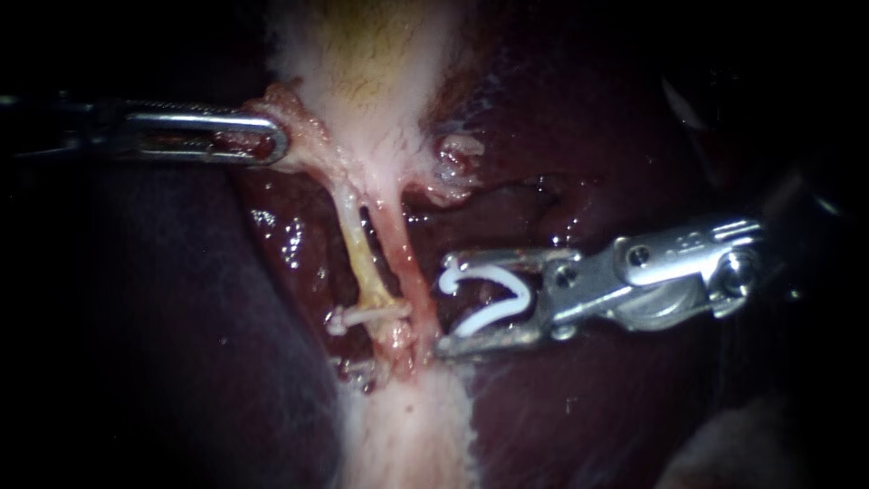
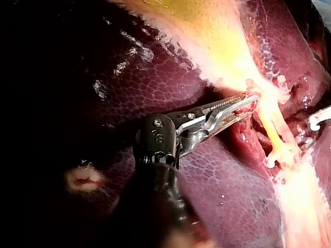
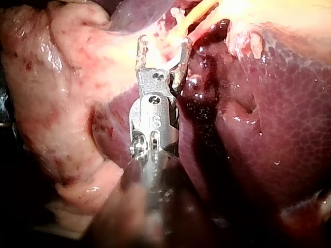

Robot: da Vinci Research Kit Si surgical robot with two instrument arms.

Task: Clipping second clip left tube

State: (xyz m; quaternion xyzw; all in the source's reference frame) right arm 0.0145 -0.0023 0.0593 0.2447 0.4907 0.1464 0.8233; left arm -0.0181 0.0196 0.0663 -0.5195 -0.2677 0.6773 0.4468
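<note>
- My right instrument [image 1: 446, 305] is holding its jaws spread wide, both bearing on an open white clip [image 1: 520, 292] seated between them, with the clip's mouth facing the tubes.
- The jaw tips are sitting just beside the pink, wet right tube [image 1: 405, 267]. The left tube [image 1: 355, 244], thin, yellowish and waxy, is lying just beyond it, so I judge the mouth is needing a way past the right tube.
- Both tubes are running lengthwise away from the pale gallbladder [image 1: 362, 72], crosswise to the clip's mouth.
- A closed white clip [image 1: 362, 316] is already sitting across the left tube's far end, and the bare stretch above it is looking like the target.
- My left instrument [image 1: 272, 138] is pinching a fold of tissue [image 1: 288, 107] at the gallbladder's neck, with the glossy dark-red liver [image 1: 579, 398] lying beneath.
</note>
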